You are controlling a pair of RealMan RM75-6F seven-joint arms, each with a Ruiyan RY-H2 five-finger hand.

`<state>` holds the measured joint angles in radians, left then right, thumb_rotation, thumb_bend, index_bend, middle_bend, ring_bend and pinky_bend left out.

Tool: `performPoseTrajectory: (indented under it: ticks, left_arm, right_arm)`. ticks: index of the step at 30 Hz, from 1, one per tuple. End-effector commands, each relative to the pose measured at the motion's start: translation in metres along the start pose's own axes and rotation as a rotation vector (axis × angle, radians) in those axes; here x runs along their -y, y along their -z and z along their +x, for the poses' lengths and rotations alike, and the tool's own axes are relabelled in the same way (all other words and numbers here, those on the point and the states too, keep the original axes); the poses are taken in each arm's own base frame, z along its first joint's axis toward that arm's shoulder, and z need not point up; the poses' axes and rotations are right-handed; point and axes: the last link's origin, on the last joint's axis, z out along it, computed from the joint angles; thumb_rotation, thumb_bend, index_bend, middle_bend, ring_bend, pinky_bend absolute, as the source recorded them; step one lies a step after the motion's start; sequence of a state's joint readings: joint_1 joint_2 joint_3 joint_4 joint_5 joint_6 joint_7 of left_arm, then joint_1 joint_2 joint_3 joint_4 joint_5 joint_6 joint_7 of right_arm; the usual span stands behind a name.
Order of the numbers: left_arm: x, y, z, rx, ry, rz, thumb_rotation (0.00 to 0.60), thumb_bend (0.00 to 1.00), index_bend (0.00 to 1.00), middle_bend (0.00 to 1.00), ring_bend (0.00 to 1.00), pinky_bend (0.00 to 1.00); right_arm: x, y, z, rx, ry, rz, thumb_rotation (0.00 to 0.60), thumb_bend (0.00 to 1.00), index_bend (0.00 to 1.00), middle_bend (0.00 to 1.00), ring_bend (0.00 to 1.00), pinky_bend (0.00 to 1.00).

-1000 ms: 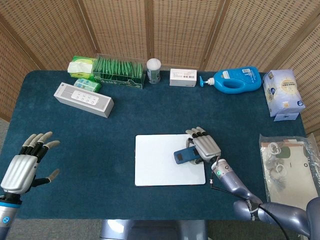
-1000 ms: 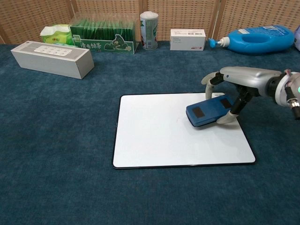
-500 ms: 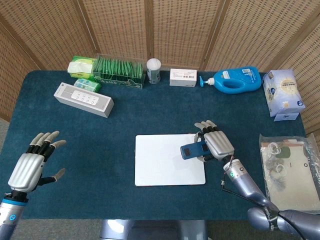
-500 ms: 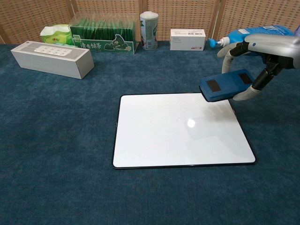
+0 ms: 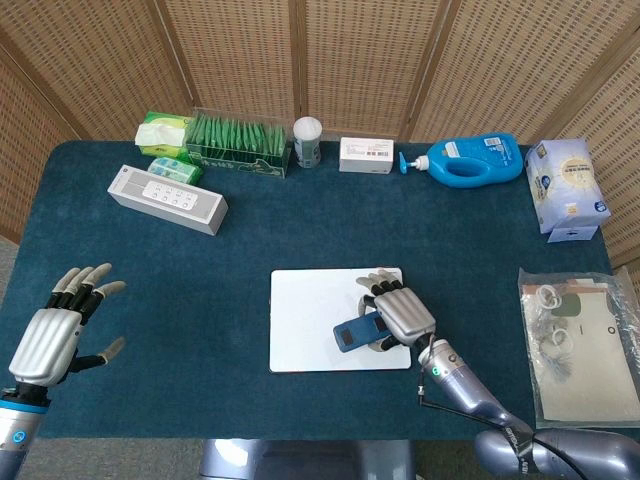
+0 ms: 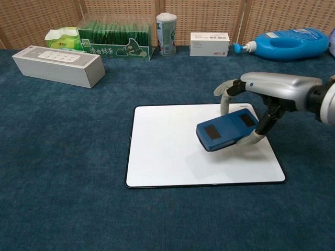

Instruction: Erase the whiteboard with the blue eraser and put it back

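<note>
The white whiteboard [image 5: 310, 320] [image 6: 167, 151] lies flat on the blue cloth near the table's front, its surface blank. My right hand [image 5: 398, 315] [image 6: 264, 94] grips the blue eraser [image 5: 357, 332] [image 6: 225, 129] by its right end and holds it over the board's right half, its black-patched face showing; whether it touches the board I cannot tell. My left hand [image 5: 55, 328] hovers at the table's front left corner, fingers spread, holding nothing; the chest view does not show it.
Along the back edge stand a white power strip box, tissue pack [image 5: 165, 132], green box [image 5: 238, 143], white canister [image 5: 308, 141], small white box [image 5: 366, 155] and blue bottle [image 5: 470, 160]. A tissue box [image 5: 566, 186] and plastic bag [image 5: 578, 340] lie at the right.
My right hand lifted the eraser off the board toward the back right, then brought it back down and left over the board's right half. The left hand barely shifted.
</note>
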<state>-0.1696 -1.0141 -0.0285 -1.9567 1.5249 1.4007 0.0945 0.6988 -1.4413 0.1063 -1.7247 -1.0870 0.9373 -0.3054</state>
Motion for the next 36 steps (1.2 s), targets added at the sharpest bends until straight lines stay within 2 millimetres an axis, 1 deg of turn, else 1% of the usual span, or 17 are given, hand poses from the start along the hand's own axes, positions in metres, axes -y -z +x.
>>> performPoseTrajectory:
  ticks: [1, 5, 8, 16, 23, 32, 36]
  left_arm:
    - [0.001, 0.001, 0.000, 0.002, 0.001, 0.001, 0.600, 0.32, 0.20, 0.08, 0.04, 0.00]
    - [0.002, 0.002, 0.000, 0.005, 0.002, 0.006, 0.600, 0.32, 0.20, 0.08, 0.04, 0.00]
    - [0.002, 0.003, 0.000, 0.005, 0.000, 0.010, 0.600, 0.32, 0.20, 0.08, 0.04, 0.00]
    - [0.001, 0.003, -0.001, 0.013, -0.002, 0.012, 0.600, 0.32, 0.20, 0.07, 0.04, 0.00]
    - [0.001, 0.004, 0.001, 0.007, -0.008, 0.017, 0.600, 0.32, 0.20, 0.07, 0.04, 0.00]
    - [0.003, 0.006, 0.001, 0.007, -0.013, 0.025, 0.600, 0.32, 0.20, 0.07, 0.04, 0.00]
    - [0.003, 0.006, 0.002, 0.006, -0.015, 0.027, 0.600, 0.32, 0.20, 0.07, 0.04, 0.00]
  right_arm:
    - [0.011, -0.015, -0.007, 0.011, -0.006, 0.013, 0.600, 0.15, 0.77, 0.13, 0.00, 0.00]
    - [0.017, -0.030, -0.010, 0.017, -0.022, 0.012, 0.600, 0.16, 0.77, 0.13, 0.00, 0.00]
    - [0.017, -0.039, -0.012, 0.020, -0.029, 0.005, 0.600, 0.16, 0.77, 0.13, 0.00, 0.00]
    - [0.015, -0.050, -0.014, 0.019, -0.037, -0.005, 0.600, 0.16, 0.77, 0.13, 0.00, 0.00]
    - [0.009, -0.061, -0.021, 0.028, -0.031, -0.022, 0.600, 0.16, 0.77, 0.13, 0.00, 0.00]
    - [0.012, -0.074, -0.033, 0.055, -0.028, -0.025, 0.600, 0.16, 0.77, 0.13, 0.00, 0.00]
    - [0.011, -0.077, -0.033, 0.054, -0.027, -0.032, 0.600, 0.16, 0.77, 0.13, 0.00, 0.00]
